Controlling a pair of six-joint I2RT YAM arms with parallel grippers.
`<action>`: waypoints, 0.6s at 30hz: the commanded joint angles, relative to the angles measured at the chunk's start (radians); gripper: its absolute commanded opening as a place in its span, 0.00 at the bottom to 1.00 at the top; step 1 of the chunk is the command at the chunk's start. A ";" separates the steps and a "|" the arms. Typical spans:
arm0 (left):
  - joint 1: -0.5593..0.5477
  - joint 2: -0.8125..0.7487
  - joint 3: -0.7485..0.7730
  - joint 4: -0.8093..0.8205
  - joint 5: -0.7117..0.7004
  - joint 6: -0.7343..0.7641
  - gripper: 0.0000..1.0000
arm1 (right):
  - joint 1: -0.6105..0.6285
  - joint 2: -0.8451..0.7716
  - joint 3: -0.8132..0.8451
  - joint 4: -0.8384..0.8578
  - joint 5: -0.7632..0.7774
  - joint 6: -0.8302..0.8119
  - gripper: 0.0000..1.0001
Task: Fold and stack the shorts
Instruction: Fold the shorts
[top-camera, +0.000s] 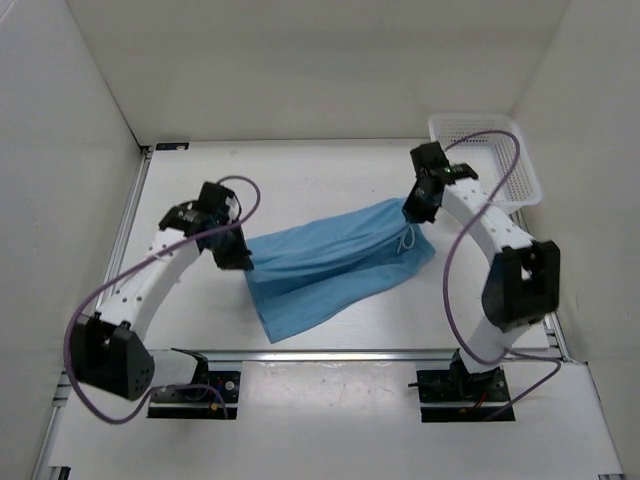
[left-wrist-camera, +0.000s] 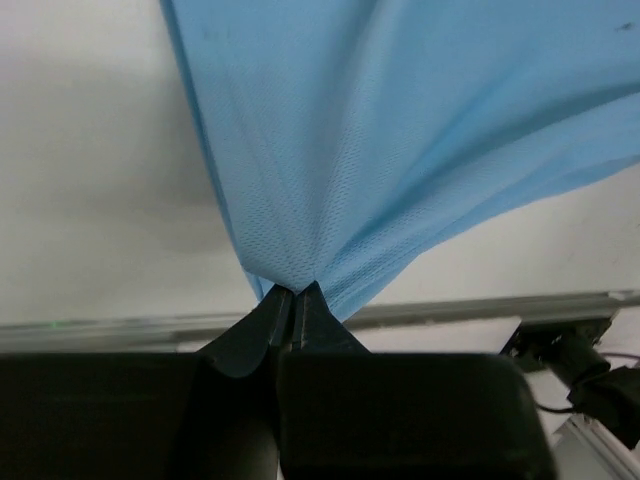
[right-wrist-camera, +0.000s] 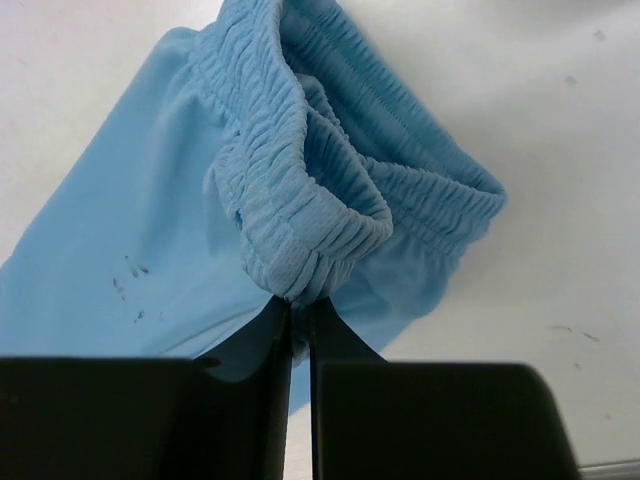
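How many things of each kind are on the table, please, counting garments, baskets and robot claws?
Light sky-blue soft fabric shorts: 1
White plastic mesh basket: 1
Black two-finger claws: 2 (left claw, right claw)
Total: 4

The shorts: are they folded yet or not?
Not folded: the shorts are held stretched and rumpled, left gripper pinching a corner, right gripper pinching the waistband.

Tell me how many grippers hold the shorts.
2. The left gripper pinches the shorts at their left end; the right gripper pinches the gathered waistband at their right end.
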 joint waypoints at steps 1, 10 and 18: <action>-0.060 -0.083 -0.128 0.048 -0.013 -0.131 0.10 | -0.009 -0.135 -0.184 0.043 0.047 -0.016 0.00; -0.220 -0.167 -0.283 0.060 -0.032 -0.291 0.10 | 0.011 -0.366 -0.564 0.094 0.101 0.146 0.00; -0.326 -0.209 -0.331 0.009 0.033 -0.290 0.87 | 0.011 -0.555 -0.731 0.015 0.101 0.264 0.93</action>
